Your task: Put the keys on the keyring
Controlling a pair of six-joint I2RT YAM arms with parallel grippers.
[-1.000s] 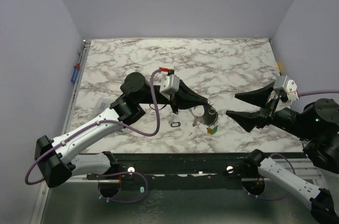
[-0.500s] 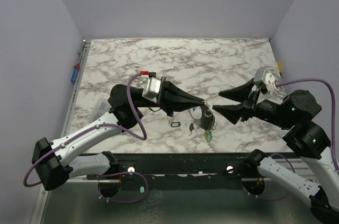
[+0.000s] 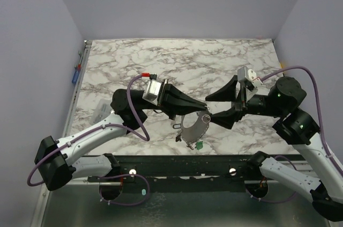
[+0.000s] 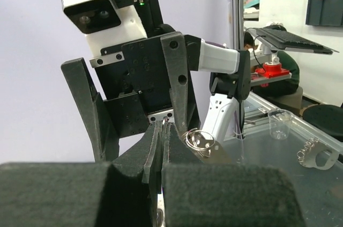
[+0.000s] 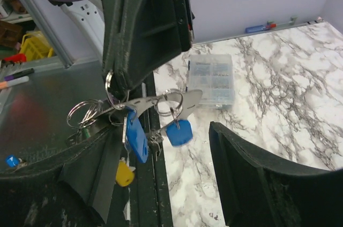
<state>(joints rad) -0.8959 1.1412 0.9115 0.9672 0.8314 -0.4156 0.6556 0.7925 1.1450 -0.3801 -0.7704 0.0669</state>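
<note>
Marble-veined table [image 3: 225, 60] under lilac walls

- Raised over the 6 o'clock edge: left gripper [image 4: 162, 130], jaws pressed together on the keyring [image 3: 185, 133]
- Hanging in a bunch at the keyring, clear of the table: keys, namely two blue [image 5: 135, 137] [image 5: 178, 132], one yellow [image 5: 124, 173], one green [image 3: 199, 144]
- At 3 o'clock of the bunch, facing it: right gripper [image 3: 209, 109], jaws spread wide, gripping nothing, one finger on either side of the keys
- Near the 9 o'clock edge: clear compartment box [image 5: 211, 79], lying flat
</note>
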